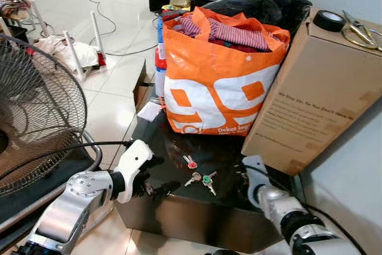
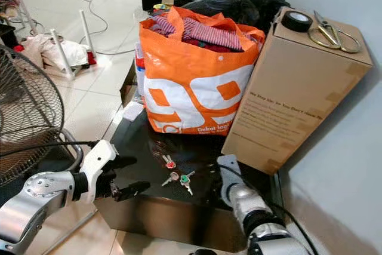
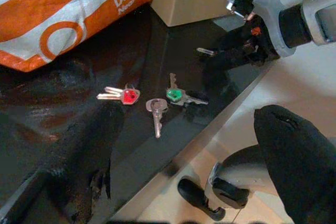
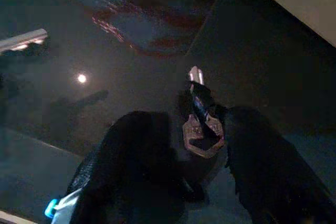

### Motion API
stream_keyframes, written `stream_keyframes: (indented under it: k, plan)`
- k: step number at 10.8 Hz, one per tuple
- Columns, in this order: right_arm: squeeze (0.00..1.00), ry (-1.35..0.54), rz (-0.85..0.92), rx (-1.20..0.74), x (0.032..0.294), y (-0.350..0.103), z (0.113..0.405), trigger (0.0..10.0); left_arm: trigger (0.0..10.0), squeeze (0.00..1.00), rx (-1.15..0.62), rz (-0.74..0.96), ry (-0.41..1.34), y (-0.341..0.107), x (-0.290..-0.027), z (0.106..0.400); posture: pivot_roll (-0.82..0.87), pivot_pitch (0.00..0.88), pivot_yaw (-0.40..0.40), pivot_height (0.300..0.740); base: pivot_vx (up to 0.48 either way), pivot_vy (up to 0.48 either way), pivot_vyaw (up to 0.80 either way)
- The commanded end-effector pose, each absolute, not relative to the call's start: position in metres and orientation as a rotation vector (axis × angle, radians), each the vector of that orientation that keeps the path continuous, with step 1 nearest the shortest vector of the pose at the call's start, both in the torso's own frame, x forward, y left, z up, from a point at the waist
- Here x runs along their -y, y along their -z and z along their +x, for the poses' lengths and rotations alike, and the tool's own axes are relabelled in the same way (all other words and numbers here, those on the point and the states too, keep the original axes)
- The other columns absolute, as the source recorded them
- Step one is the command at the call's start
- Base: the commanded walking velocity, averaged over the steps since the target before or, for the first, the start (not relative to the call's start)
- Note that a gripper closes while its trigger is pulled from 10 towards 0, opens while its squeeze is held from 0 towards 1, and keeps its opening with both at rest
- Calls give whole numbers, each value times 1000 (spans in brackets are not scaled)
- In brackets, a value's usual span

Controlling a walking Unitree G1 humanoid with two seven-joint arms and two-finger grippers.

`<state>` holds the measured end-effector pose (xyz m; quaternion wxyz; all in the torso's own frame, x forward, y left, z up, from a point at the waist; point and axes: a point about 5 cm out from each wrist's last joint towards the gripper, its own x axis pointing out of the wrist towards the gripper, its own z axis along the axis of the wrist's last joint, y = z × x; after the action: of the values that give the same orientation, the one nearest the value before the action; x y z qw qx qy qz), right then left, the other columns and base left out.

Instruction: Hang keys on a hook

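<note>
Right wrist view | right gripper [image 4: 202,129] pinching a dark-capped metal key [image 4: 201,124] | glossy black tabletop [image 4: 157,35] | left gripper [image 1: 156,176] spread, empty

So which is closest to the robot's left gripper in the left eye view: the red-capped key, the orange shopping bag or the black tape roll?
From the left gripper:
1. Red-capped key, on the black tabletop just beside it.
2. Orange shopping bag, standing behind the keys.
3. Black tape roll, atop the cardboard box, far right.
</note>
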<state>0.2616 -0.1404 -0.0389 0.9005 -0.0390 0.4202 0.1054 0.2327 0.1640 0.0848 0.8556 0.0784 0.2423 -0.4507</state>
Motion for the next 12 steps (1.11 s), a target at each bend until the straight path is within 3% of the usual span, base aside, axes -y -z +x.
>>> stream_keyframes:
  k: [1, 3, 5, 6, 7, 9, 12]
  plan:
    - [0, -293, 9, -867, 119, 42, 256, 10000, 10000, 584, -504, 167, 959, -87, -162, 233, -106, 45, -65, 740, 0, 0, 0]
    - [0, -385, 126, -648, 91, 20, 274, 10000, 10000, 588, -488, 169, 949, -90, -163, 234, -101, 38, -65, 740, 0, 0, 0]
    - [0, -386, 68, -655, 85, 21, 274, 10000, 10000, 588, -489, 177, 948, -90, -164, 234, -100, 34, -66, 740, 0, 0, 0]
    - [1000, -360, 56, -637, 113, 21, 276, 10000, 10000, 584, -488, 178, 947, -90, -164, 234, -101, 29, -67, 740, 0, 0, 0]
    - [1000, -334, 75, -485, 196, -15, 286, 10000, 10000, 588, -481, 180, 942, -90, -164, 235, -103, 25, -66, 740, 0, 0, 0]
    - [1000, -367, 81, -315, 194, -45, 293, 10000, 10000, 600, -440, 181, 919, -93, -163, 240, -102, 16, -64, 740, 0, 0, 0]
    - [1000, -529, 90, -265, 169, -64, 288, 10000, 10000, 608, -342, 162, 816, -103, -166, 254, -101, 5, -55, 740, 0, 0, 0]
